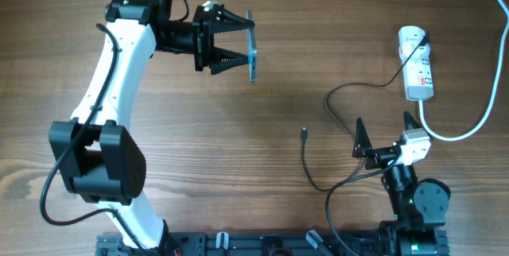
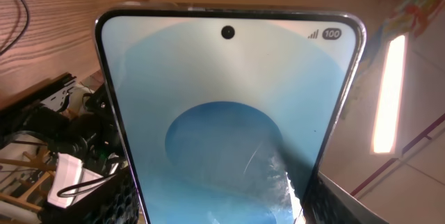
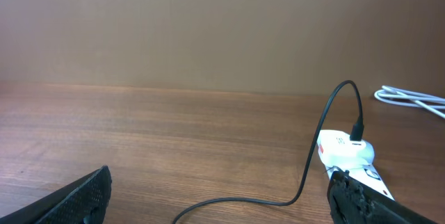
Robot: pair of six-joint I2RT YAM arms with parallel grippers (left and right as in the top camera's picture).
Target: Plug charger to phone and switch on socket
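Observation:
My left gripper (image 1: 248, 44) is shut on the phone (image 1: 252, 45) and holds it on edge above the table at the upper middle. In the left wrist view the phone (image 2: 229, 120) fills the frame with its blue screen facing the camera. The charger, a thin black cable (image 1: 350, 89), runs from the white socket (image 1: 417, 64) at the right in a loop to its plug tip (image 1: 305, 133) lying on the table. My right gripper (image 1: 383, 133) is open and empty near the front right, close to the cable (image 3: 306, 182) and the socket (image 3: 345, 156).
A thick white cord (image 1: 477, 121) leaves the socket and curves off the right and top edges. The arm bases stand along the front edge of the wooden table (image 1: 238, 153).

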